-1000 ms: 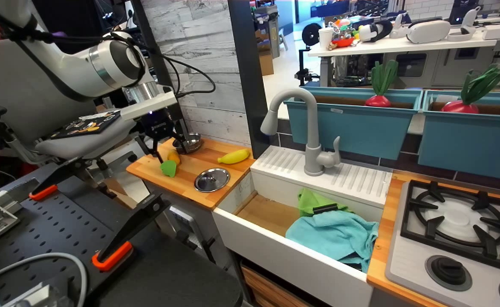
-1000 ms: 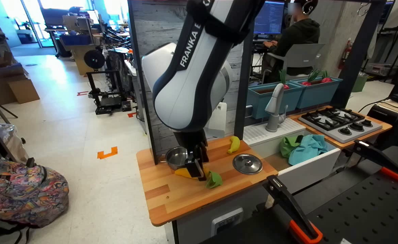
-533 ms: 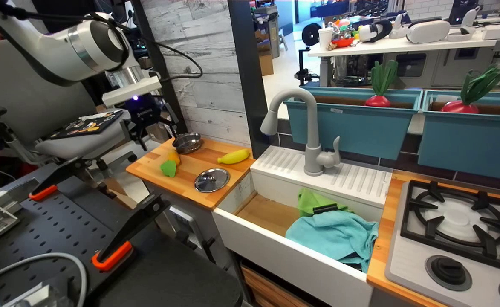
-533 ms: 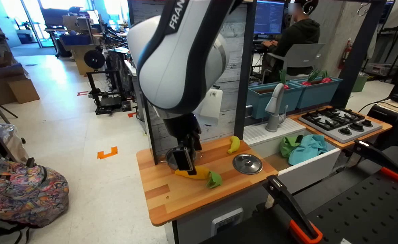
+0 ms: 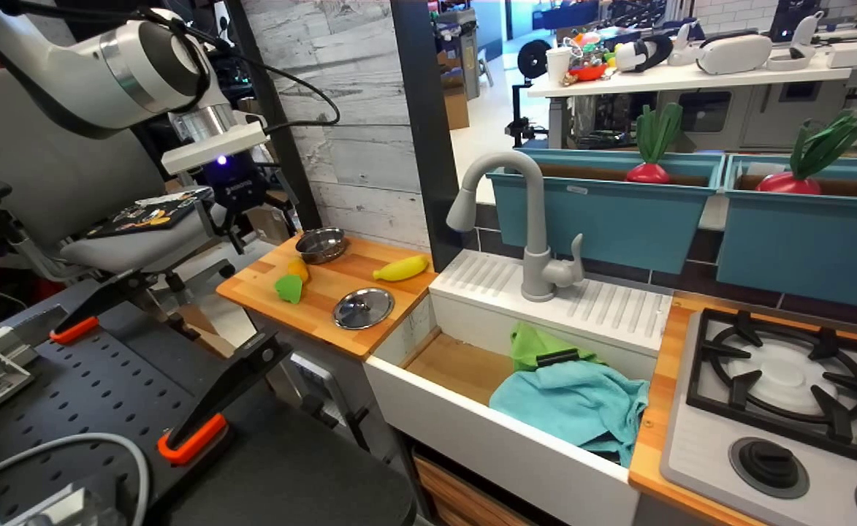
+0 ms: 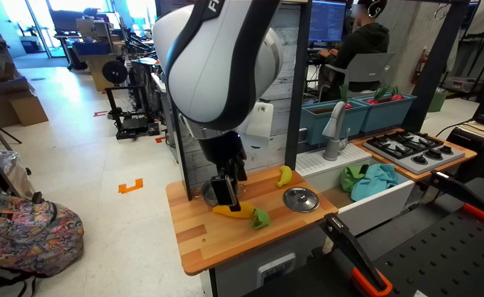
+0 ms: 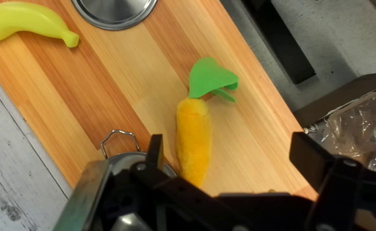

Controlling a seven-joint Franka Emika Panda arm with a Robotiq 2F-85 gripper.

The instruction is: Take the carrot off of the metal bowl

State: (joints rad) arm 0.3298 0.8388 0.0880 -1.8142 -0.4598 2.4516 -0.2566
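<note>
I see the carrot [image 7: 193,138] lying on the wooden counter [image 7: 248,157], just beside the metal bowl [image 5: 321,245]; I can't tell if they touch. My gripper [image 7: 231,155] is up in the air, its fingers [image 7: 308,157] spread wide, holding nothing. Farther along are the round lid [image 5: 364,308] and the yellow banana [image 7: 27,19], and then the sink [image 5: 501,453].

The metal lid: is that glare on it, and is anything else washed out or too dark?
Yes: in both exterior views, pale reflections streak the lid; in an exterior view, the far windows are largely washed out; in the wrist view, the gripper is mostly dark, while the carrot is clearly lit.
</note>
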